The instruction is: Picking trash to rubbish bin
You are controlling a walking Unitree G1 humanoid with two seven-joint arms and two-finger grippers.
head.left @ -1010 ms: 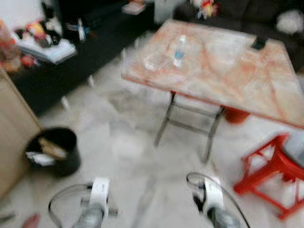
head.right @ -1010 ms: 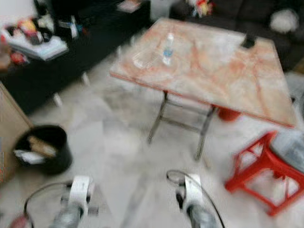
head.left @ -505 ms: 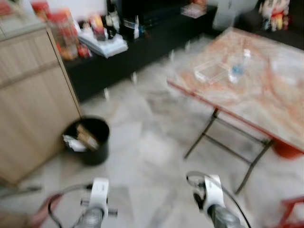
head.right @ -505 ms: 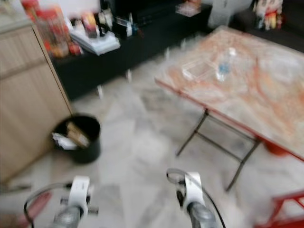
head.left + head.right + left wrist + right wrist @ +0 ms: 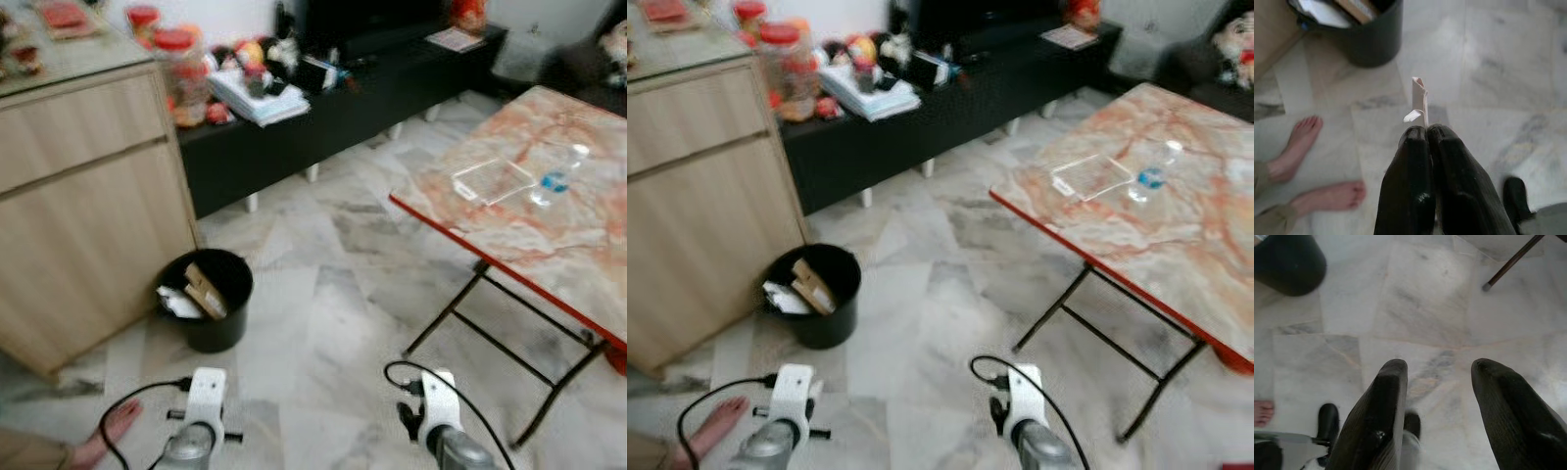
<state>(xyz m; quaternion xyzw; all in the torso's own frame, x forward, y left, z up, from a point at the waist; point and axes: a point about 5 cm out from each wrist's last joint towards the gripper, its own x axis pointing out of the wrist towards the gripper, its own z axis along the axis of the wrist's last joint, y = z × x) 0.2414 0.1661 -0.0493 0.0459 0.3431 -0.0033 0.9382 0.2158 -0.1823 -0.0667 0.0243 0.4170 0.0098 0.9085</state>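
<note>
At the left centre of the left eye view, the black rubbish bin [image 5: 208, 299] has shifted rightward as the camera turned. A paper scrap [image 5: 1419, 100] is pinched by the left gripper [image 5: 1426, 131]; the right gripper [image 5: 1442, 374] is spread, empty.

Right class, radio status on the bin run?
Left gripper shut on paper scrap. Right gripper open. Black bin ahead-left. Person's bare feet beside route.
</note>
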